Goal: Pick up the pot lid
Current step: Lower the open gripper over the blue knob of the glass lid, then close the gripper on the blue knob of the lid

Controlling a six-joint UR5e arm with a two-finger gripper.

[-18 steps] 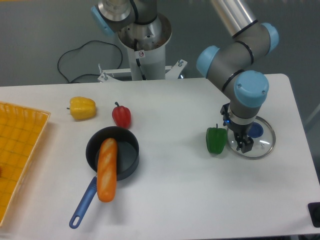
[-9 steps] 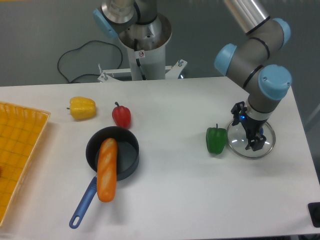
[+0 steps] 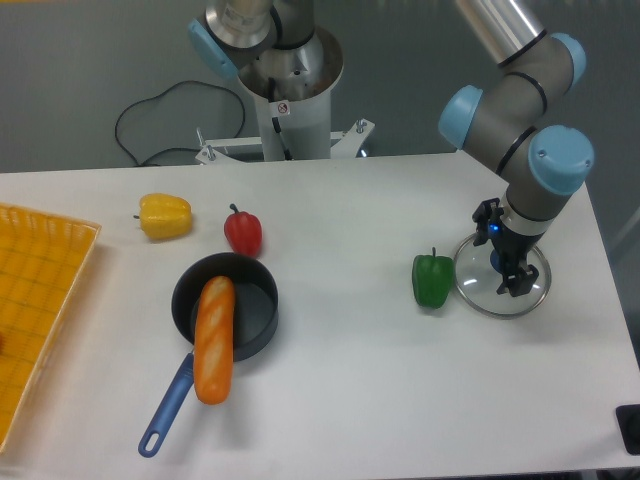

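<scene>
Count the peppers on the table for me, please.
3: a yellow pepper, left of the others in the picture; a red pepper just beyond the black pan; and a green pepper beside the pot lid. The arm could be hiding more.

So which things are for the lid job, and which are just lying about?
For the job:
- claw
- lid

Just lying about:
- pan
- bread
- yellow pepper
- red pepper
- green pepper
- crate
</scene>
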